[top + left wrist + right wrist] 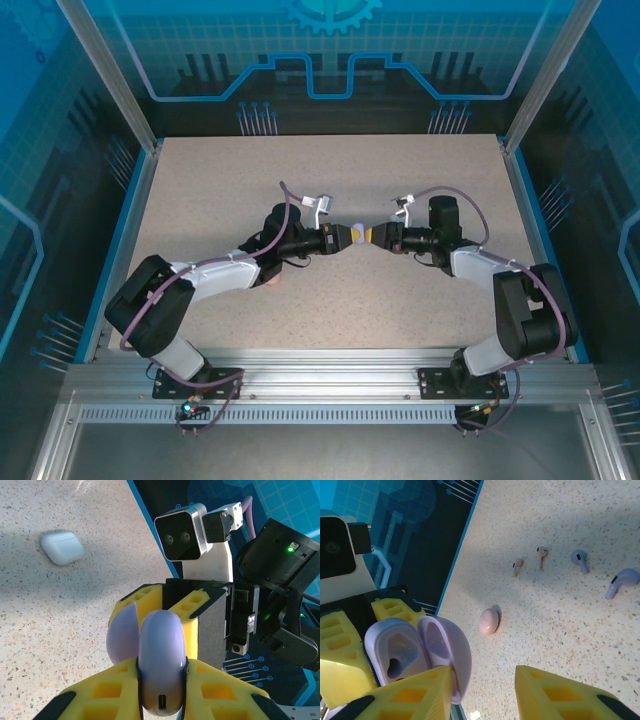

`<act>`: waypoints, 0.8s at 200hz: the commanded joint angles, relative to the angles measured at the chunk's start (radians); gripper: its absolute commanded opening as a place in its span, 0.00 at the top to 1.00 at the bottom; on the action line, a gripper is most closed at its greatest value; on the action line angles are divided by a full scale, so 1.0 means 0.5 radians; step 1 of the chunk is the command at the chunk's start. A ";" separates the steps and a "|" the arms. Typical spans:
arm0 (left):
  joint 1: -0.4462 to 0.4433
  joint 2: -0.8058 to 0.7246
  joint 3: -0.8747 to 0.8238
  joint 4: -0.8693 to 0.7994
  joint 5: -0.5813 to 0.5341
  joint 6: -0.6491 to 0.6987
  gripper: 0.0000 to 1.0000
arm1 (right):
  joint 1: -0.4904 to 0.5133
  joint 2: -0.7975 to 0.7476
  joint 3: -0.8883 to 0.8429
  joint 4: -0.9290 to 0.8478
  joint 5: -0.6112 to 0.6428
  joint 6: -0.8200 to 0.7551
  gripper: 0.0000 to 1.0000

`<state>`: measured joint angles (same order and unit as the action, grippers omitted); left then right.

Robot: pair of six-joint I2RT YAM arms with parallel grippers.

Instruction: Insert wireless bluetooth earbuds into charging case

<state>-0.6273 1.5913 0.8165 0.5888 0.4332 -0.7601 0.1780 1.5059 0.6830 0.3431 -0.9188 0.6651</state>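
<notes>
My left gripper (161,672) is shut on the base of a purple charging case (161,650), held up at the table's middle with its lid (445,647) swung open. The case's empty sockets (395,655) face the right wrist camera. My right gripper (485,677) is open; one yellow finger (407,695) lies against the lid and the other stands well apart. In the top view both grippers meet tip to tip around the case (359,231). Two purple earbuds (579,560) (621,581) and two pale pink earbuds (517,566) (541,554) lie loose on the table.
A shut pink case (489,621) lies on the table near the earbuds. A shut white case (62,547) lies apart on the speckled top. The blue side rail (462,550) runs well clear of the pink case.
</notes>
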 commanded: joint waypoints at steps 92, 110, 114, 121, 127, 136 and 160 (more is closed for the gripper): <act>-0.035 0.049 0.137 0.078 0.057 -0.011 1.00 | 0.058 0.061 0.134 -0.034 -0.120 -0.071 1.00; -0.038 0.048 0.137 0.078 0.051 -0.011 1.00 | 0.053 0.045 0.144 -0.070 -0.096 -0.078 1.00; -0.039 0.048 0.137 0.082 0.048 -0.012 1.00 | 0.050 0.039 0.146 -0.082 -0.088 -0.080 1.00; -0.038 0.048 0.137 0.078 0.044 -0.016 1.00 | 0.047 0.025 0.149 -0.106 -0.074 -0.087 1.00; -0.038 0.047 0.137 0.078 0.041 -0.014 0.99 | 0.046 0.012 0.155 -0.131 -0.054 -0.092 1.00; -0.040 0.042 0.132 0.077 0.030 -0.015 0.88 | 0.043 -0.012 0.169 -0.219 -0.012 -0.112 1.00; -0.036 -0.010 0.086 0.046 -0.099 -0.009 0.41 | 0.027 -0.057 0.260 -0.547 0.176 -0.235 1.00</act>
<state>-0.6270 1.6047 0.8398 0.5804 0.4057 -0.7643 0.1894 1.5116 0.7540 0.2436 -0.9161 0.6144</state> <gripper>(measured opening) 0.400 0.042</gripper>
